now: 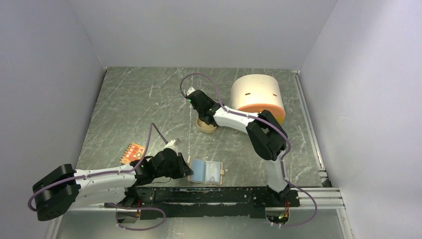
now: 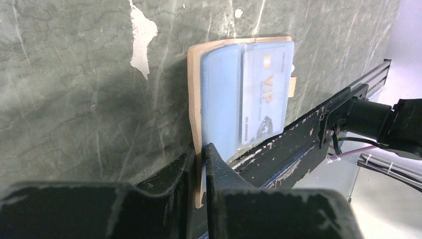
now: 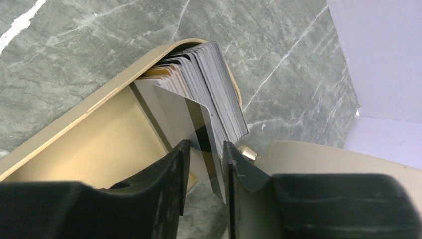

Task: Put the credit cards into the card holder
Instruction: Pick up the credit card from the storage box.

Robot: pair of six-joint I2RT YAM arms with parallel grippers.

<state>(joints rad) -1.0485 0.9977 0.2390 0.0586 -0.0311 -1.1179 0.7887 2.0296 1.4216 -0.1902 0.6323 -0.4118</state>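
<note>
The beige-tan card holder (image 1: 220,174) lies open near the table's front edge. It shows an empty light blue sleeve (image 2: 221,99) and a pale card printed VIP (image 2: 263,94). My left gripper (image 2: 203,164) is shut on the holder's tan left edge (image 2: 194,99), and the top view shows this gripper (image 1: 188,171) at the holder's left side. My right gripper (image 3: 206,144) reaches into the oval tan tin tray (image 3: 74,119), which holds a leaning stack of credit cards (image 3: 219,84). One whitish-grey card with a dark stripe (image 3: 199,124) stands between the jaws against the right finger, with a gap to the left finger.
A large cream rounded box with an orange front (image 1: 256,97) stands right of the tin tray (image 1: 206,127). An orange-red dotted piece (image 1: 133,152) lies beyond my left arm. A black rail (image 1: 219,195) runs along the near edge, just below the card holder.
</note>
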